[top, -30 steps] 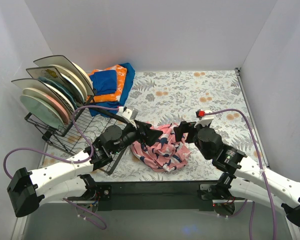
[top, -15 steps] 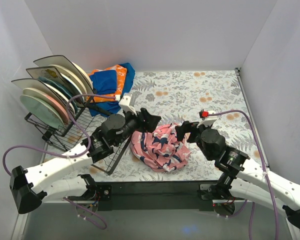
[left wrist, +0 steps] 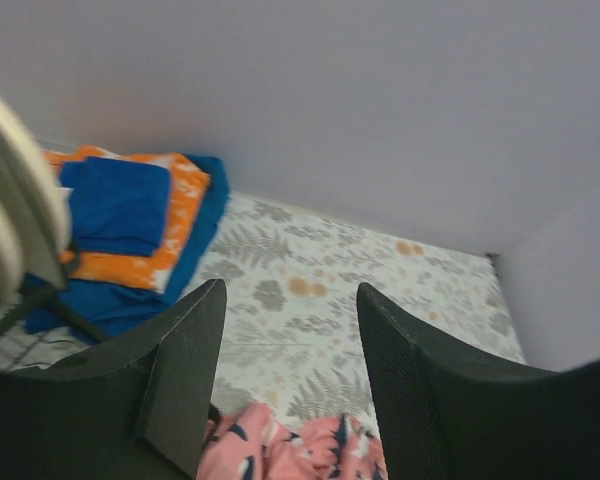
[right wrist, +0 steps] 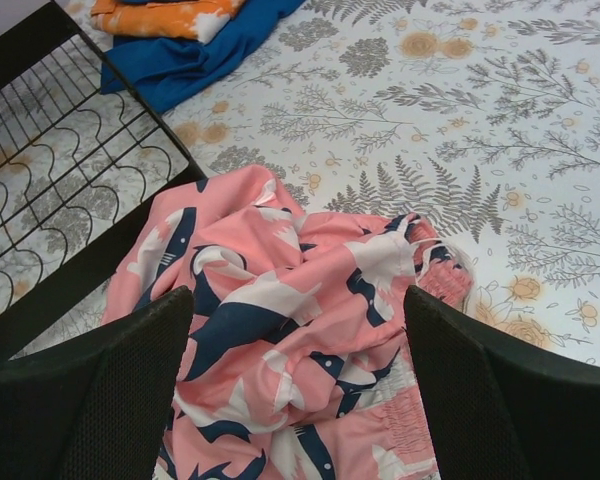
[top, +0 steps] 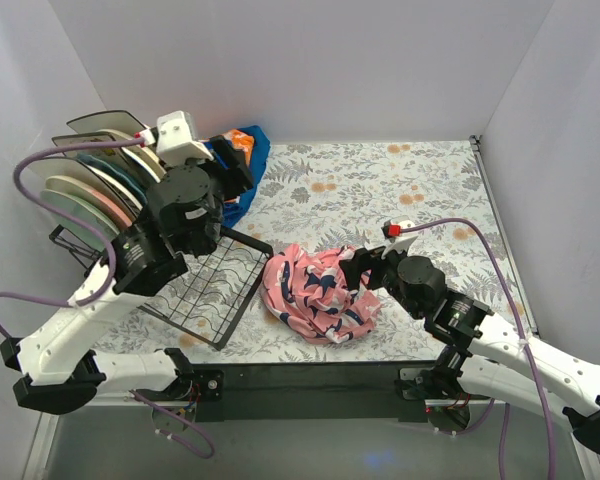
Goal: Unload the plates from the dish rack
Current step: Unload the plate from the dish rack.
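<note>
Several plates (top: 92,195) stand upright in the back of the black wire dish rack (top: 212,292) at the left; they are mint green, cream-and-pink, teal and cream. My left gripper (top: 230,168) is raised beside the rightmost plates, over the rack's far end, open and empty. In the left wrist view its jaws (left wrist: 290,290) stand apart, with cream plate rims (left wrist: 20,190) at the far left. My right gripper (top: 365,265) is open and empty, low over the pink patterned cloth (top: 320,290). The right wrist view shows its jaws (right wrist: 295,295) apart above that cloth (right wrist: 300,330), with the rack (right wrist: 60,130) at upper left.
Folded blue-orange cloths (top: 242,165) lie behind the rack, right of the plates, and show in the left wrist view (left wrist: 130,220). A floral mat (top: 400,190) covers the table. White walls close in on the left, back and right.
My left arm has risen from near the pink cloth and swung back and left, up beside the plates. My right gripper has shifted slightly over the cloth.
</note>
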Available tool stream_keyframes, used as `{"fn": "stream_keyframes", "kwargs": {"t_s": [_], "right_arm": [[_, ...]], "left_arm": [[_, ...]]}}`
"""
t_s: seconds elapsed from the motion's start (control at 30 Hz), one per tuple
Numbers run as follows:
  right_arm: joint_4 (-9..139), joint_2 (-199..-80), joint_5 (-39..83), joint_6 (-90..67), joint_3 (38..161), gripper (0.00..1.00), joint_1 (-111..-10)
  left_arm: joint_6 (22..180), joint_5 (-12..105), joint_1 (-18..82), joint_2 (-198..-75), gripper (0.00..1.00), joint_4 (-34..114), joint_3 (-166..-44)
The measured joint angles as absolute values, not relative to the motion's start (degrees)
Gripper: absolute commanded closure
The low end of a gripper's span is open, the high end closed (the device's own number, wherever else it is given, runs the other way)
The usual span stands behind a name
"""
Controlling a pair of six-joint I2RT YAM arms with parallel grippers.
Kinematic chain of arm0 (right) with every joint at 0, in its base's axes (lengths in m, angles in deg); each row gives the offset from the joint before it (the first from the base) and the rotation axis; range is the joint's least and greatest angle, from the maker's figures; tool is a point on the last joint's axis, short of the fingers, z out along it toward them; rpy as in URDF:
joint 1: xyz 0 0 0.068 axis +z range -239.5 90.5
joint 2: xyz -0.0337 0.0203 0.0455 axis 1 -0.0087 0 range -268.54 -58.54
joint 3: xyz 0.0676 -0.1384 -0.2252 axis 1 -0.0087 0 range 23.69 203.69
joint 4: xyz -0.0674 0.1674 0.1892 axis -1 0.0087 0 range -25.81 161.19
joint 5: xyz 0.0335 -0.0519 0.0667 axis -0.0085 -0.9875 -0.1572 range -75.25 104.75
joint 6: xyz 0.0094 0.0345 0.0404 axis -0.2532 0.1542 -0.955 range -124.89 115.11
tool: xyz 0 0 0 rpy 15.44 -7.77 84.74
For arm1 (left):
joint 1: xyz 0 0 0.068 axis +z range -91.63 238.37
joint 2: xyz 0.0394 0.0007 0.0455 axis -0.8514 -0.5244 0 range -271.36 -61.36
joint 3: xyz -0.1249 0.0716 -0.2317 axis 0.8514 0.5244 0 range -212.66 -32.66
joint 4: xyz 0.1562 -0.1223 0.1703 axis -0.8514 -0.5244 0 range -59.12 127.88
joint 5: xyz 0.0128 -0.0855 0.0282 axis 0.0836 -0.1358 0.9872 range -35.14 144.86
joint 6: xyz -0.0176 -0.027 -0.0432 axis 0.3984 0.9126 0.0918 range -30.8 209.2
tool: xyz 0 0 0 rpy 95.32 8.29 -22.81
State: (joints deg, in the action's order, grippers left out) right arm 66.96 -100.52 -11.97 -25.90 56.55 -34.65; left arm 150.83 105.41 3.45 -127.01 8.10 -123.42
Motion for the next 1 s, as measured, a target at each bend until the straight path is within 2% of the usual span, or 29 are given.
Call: {"fn": "stream_keyframes", "kwargs": {"t_s": [0.17, 0.27, 0.43, 0.63, 0.8, 0.9, 1.0], "right_arm": [[66.2, -100.7, -8.8, -25.4, 56.6, 0.1, -34.7], [65.7, -100.6, -7.8, -25.1, 56.6, 0.1, -34.7], [65.5, -100.0, -7.3, -24.8, 56.6, 0.1, -34.7], [65.3, -99.8, -6.9, -24.5, 56.6, 0.1, -34.7], [65.3, -99.7, -6.0, -24.4, 56.6, 0.1, -34.7], [65.3, -99.7, -5.8, -24.3, 56.5, 0.1, -34.7], [65.2, -100.1, -5.7, -24.2, 56.5, 0.11, -34.7]], "left_arm": [[150.0, 118.9, 3.5, -122.5, 0.53, 0.2, -124.9], [147.0, 126.2, 3.4, -115.8, 0.56, 2.2, -122.0], [121.9, 135.5, 3.5, -101.8, 0.59, 29.5, -109.4], [115.5, 139.4, 3.5, -94.2, 0.57, 37.6, -106.2], [115.6, 140.7, 3.5, -97.8, 0.55, 34.9, -105.6], [115.6, 140.8, 3.6, -105.8, 0.51, 33.4, -105.7], [113.0, 140.1, 5.7, -114.3, 0.51, 34.4, -106.3]]}}
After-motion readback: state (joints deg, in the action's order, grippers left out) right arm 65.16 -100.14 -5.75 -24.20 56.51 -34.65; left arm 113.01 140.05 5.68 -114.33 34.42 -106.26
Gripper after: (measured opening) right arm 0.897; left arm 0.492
